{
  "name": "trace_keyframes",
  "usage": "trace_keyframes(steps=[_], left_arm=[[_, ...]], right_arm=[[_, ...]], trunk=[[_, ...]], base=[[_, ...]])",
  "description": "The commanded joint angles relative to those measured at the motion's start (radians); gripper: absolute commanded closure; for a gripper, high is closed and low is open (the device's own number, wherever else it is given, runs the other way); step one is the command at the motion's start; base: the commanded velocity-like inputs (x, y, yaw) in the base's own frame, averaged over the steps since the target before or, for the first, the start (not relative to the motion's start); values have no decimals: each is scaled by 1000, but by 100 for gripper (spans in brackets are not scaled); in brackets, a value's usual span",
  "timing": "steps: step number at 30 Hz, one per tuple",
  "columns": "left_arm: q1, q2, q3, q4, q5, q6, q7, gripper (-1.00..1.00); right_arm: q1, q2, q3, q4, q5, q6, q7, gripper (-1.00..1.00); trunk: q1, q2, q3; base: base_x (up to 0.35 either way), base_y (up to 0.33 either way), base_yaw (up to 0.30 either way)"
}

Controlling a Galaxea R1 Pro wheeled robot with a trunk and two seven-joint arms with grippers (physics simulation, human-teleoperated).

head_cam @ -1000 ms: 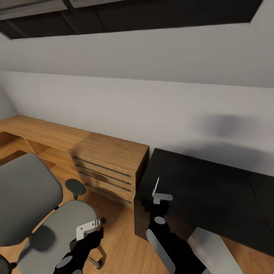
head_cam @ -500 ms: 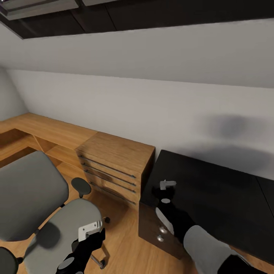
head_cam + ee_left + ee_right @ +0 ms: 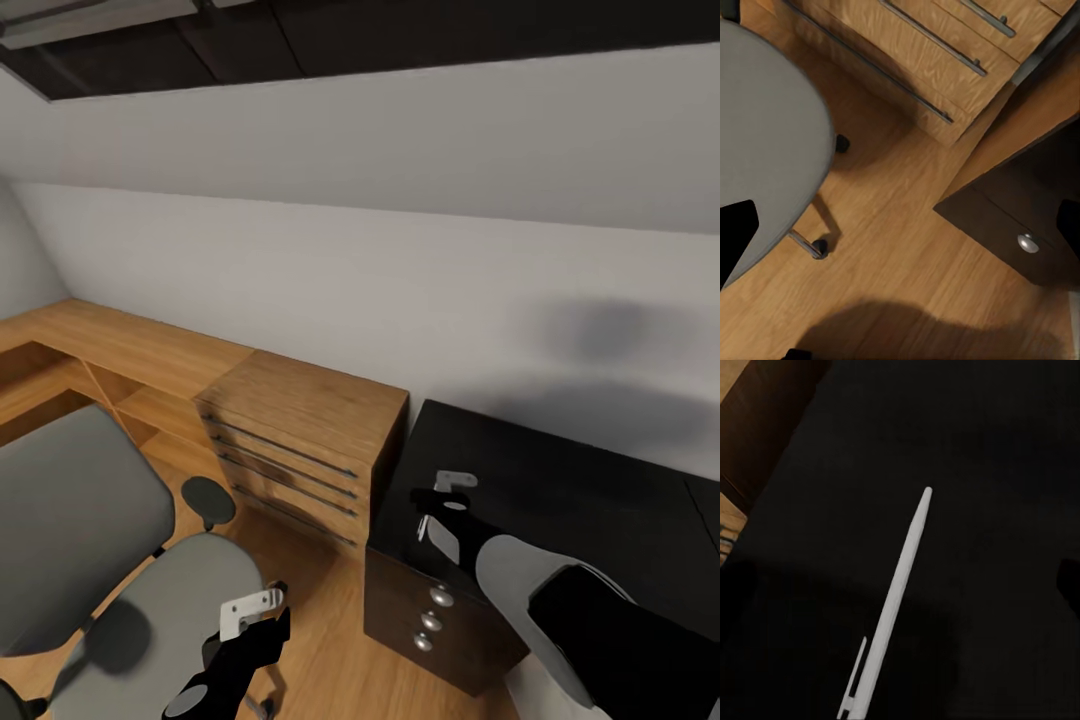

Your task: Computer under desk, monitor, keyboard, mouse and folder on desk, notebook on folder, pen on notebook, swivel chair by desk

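Pen (image 3: 894,607): thin white stick with a clip near one end, seen in the right wrist view against the black desk (image 3: 560,500) top; it runs out from the camera along the finger line, lying between the right gripper's open fingers, not held. Head view: right gripper sits over the desk's left end, just above the surface, arm reaching in from the lower right. Dark drawer unit (image 3: 440,612) with round silver knobs stands under that end of the desk. Light-wood drawer cabinet (image 3: 300,440) stands just left of the desk, against the grey wall. Swivel chair (image 3: 110,560), grey seat and back, stands left of the desk, in front of the cabinet. Left gripper (image 3: 250,612) hangs over the floor between chair seat and desk; cannot tell whether its fingers are spread or pressed together.
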Motion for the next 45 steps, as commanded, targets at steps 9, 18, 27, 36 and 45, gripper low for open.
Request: trace_keyframes(steps=[9, 18, 27, 36, 45], left_arm=[[-1, 1, 1, -5, 5, 4, 8, -100], [-1, 1, 5, -12, 5, 3, 9, -100], [-1, 1, 5, -12, 5, 2, 10, -100], [-1, 1, 4, -12, 5, 2, 10, -100], [-1, 1, 4, -13, 5, 2, 10, -100]], right_arm=[[-1, 6, 9, 1, -53, 138, -2, -100], [-1, 2, 8, -3, -158, 232, -5, -100], [-1, 0, 11, -4, -163, 249, -5, -100], [-1, 0, 11, -2, -163, 249, -5, -100], [-1, -2, 11, -2, -163, 252, -5, -100]], trunk=[[1, -2, -2], [24, -44, -21], [58, -107, -49], [93, -170, -77], [127, -233, -105]], base=[[26, 0, 0], [0, 0, 0], [0, 0, 0], [0, 0, 0], [0, 0, 0]])
